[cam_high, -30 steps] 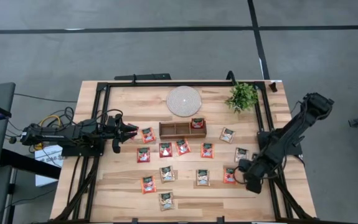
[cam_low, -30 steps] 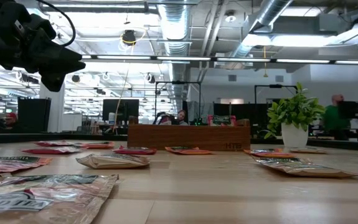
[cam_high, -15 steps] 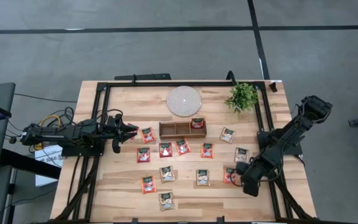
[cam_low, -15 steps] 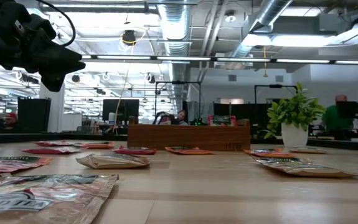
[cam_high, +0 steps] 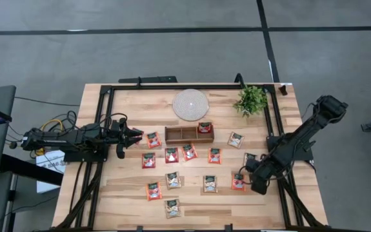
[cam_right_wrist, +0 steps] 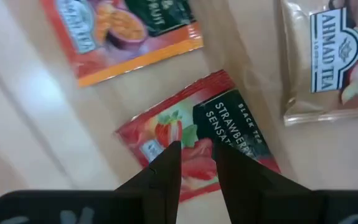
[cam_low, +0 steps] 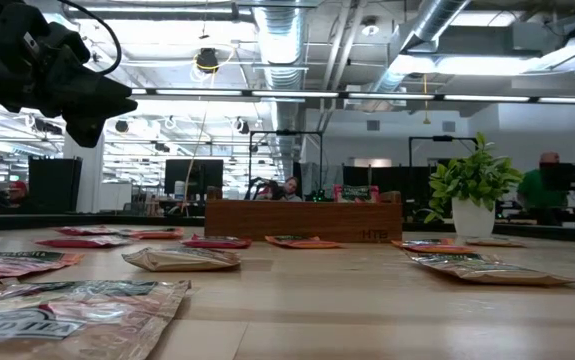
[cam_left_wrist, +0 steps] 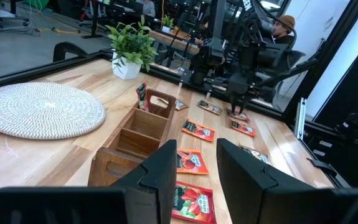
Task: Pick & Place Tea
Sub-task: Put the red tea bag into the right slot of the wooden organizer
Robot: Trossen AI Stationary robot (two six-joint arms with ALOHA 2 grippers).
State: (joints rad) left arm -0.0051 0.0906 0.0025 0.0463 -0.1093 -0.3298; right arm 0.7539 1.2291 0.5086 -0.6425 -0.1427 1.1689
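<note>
Several tea sachets, red-orange and pale tan, lie flat on the wooden table. One more stands in the right compartment of the brown tray. My right gripper points down over a red strawberry sachet at the near right. Its fingers are open a little, one tip over each side of the sachet's middle; I cannot tell whether they touch it. My left gripper waits level and open at the table's left, with nothing between its fingers.
A round white woven disc and a small potted plant stand at the far side. A tan sachet and an orange one lie close beside the red sachet. A black frame runs along the table's edges.
My right gripper has shifted a little toward the table's far side, from beside the red sachet at the near right to over it. The sachets lie as before.
</note>
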